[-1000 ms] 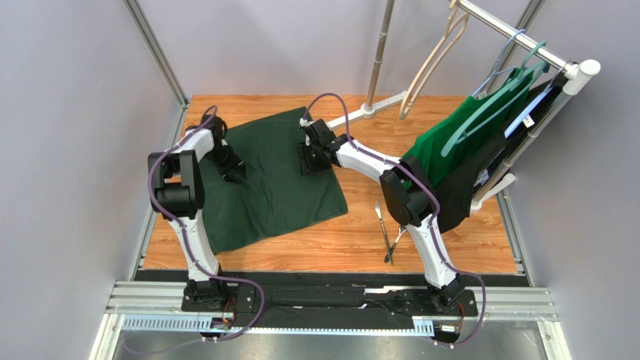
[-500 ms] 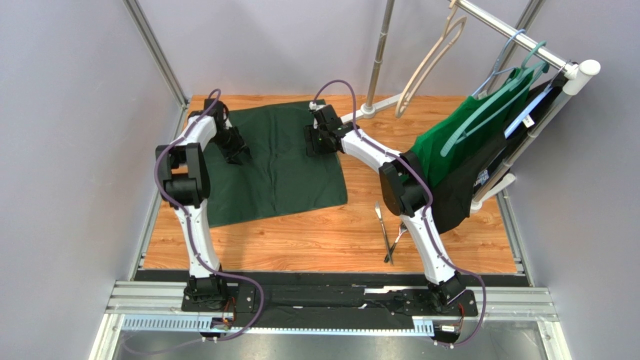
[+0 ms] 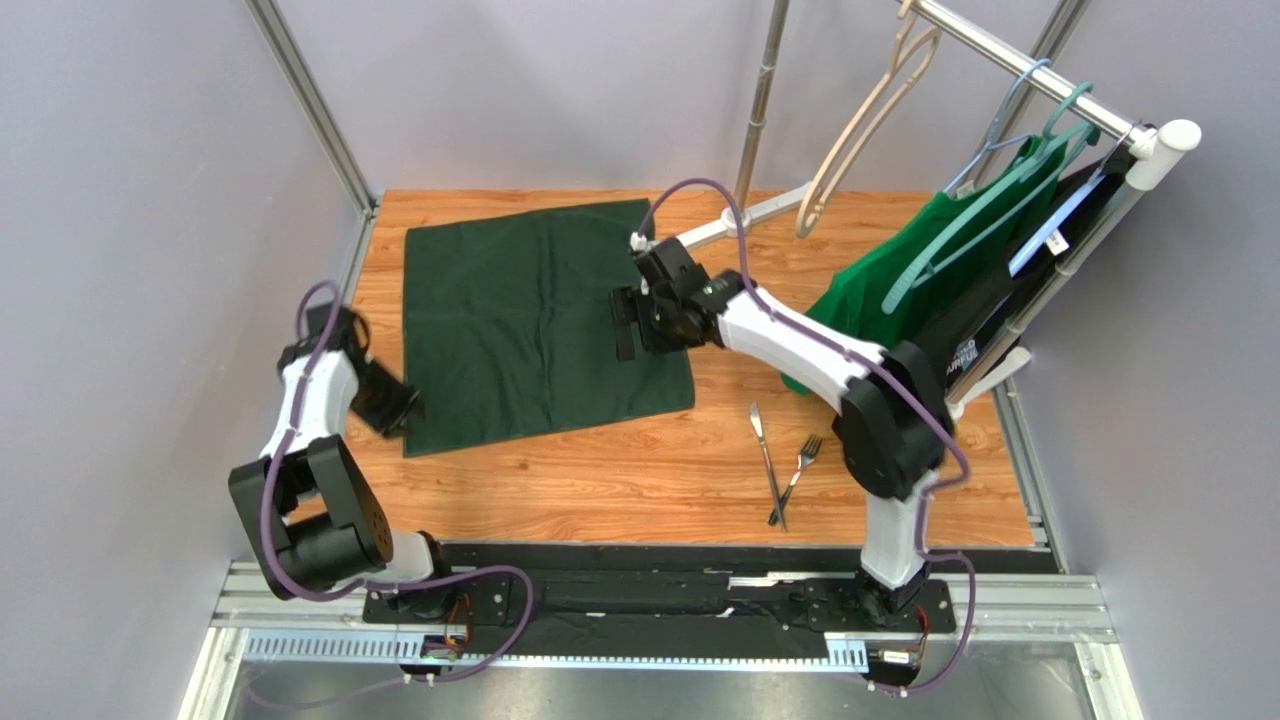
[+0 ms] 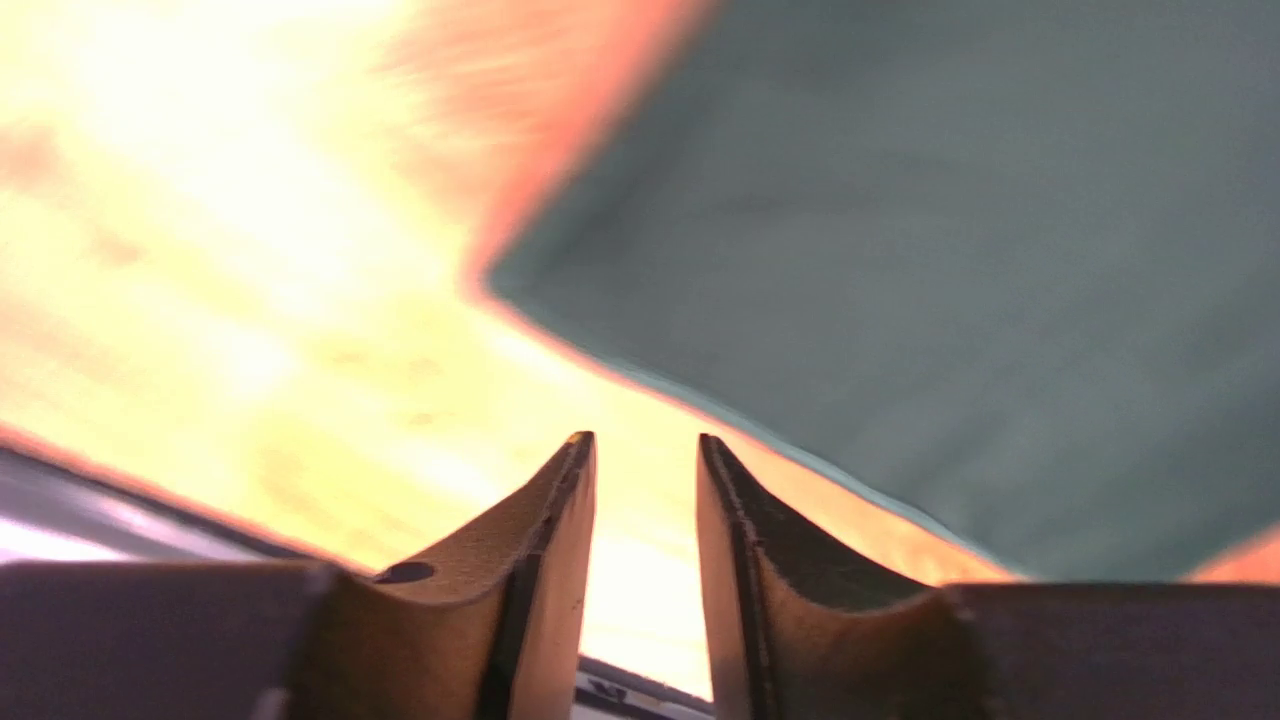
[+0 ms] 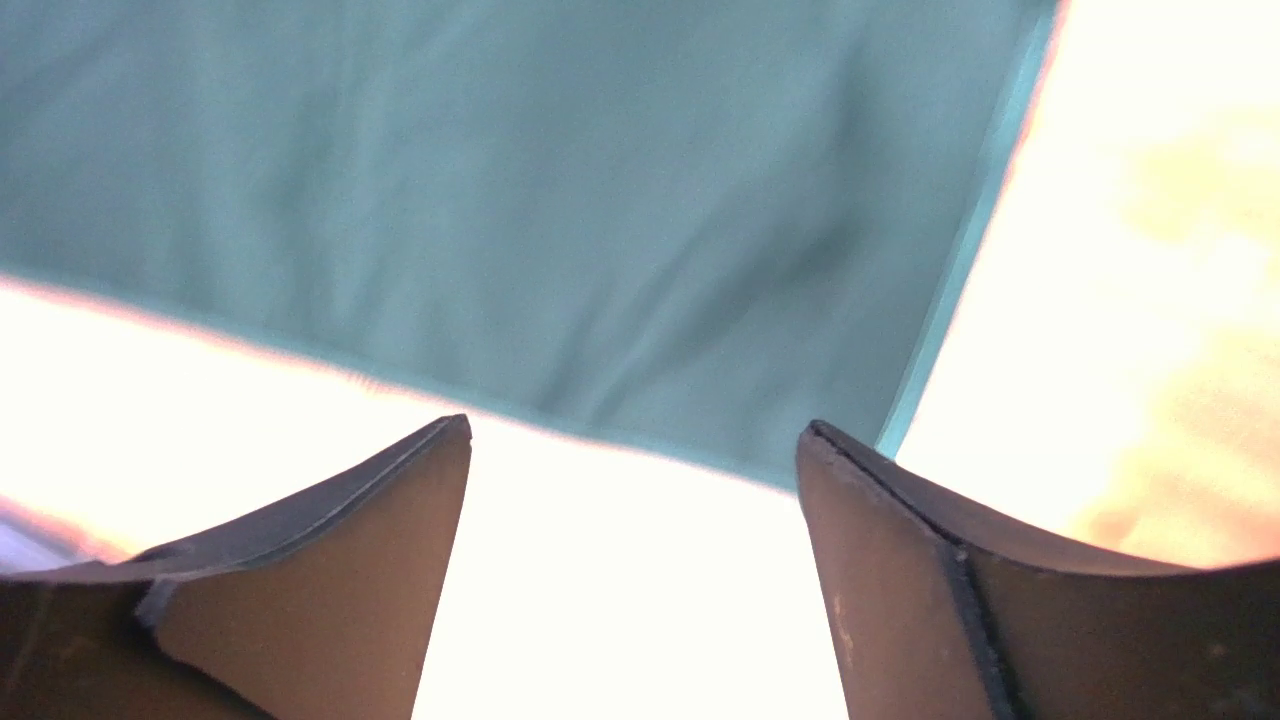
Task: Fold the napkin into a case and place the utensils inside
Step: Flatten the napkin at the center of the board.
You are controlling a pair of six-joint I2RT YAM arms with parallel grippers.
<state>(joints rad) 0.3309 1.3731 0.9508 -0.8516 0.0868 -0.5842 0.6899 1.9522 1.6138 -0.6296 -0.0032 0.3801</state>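
Note:
The dark green napkin (image 3: 534, 330) lies spread flat on the wooden table, unfolded; no case shows. My left gripper (image 3: 397, 408) hangs beside its near left corner, off the cloth. In the left wrist view, the gripper (image 4: 643, 438) is narrowly open and empty, with the napkin (image 4: 962, 255) ahead. My right gripper (image 3: 627, 323) hovers over the napkin's right part. In the right wrist view, it (image 5: 634, 425) is wide open and empty, with a napkin (image 5: 526, 195) corner near its right finger. The fork (image 3: 798, 468) and the other silver utensil (image 3: 765, 447) lie on the table right of the napkin.
A clothes rack at the right holds a bright green garment (image 3: 917, 278) on a teal hanger and a black garment (image 3: 939, 375), close to my right arm. The rack's pole (image 3: 759, 120) stands at the back. Grey walls bound the table.
The napkin has shifted and now lies squarer. My left gripper has come off the cloth's far part to its near left corner. My right gripper has moved nearer along the right side.

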